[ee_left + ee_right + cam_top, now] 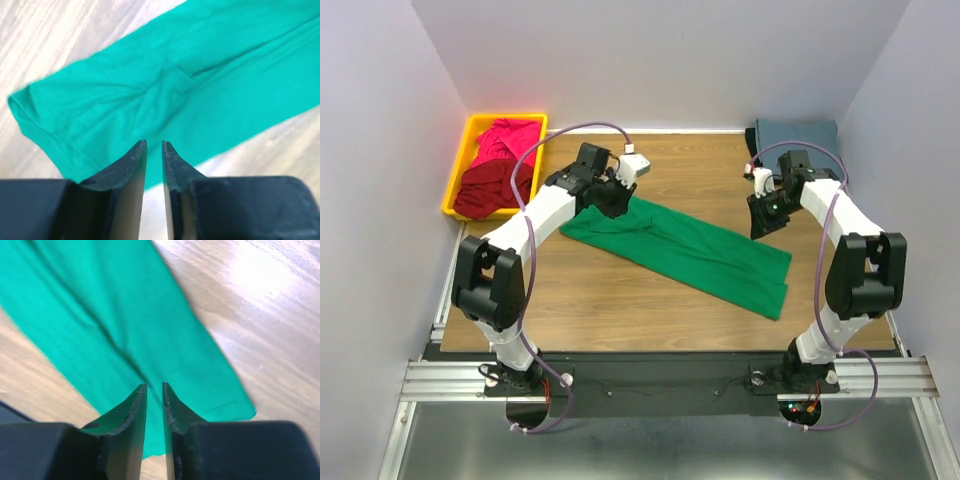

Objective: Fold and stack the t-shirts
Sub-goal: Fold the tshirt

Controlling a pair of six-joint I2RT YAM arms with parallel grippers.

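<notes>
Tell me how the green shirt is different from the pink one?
The green shirt lies flat in a long strip on the table; the pink shirt is bunched up in the yellow bin. The green shirt lies alone; the pink shirt touches a dark red shirt. Both are plain, soft cloth.

A robot lab cell: plain pale walls [650, 60] box in a wooden table [620, 300] on 3 sides; a left arm [535, 222] and right arm [825, 205] trailing cables are bolted to a metal rail [445, 380].
</notes>
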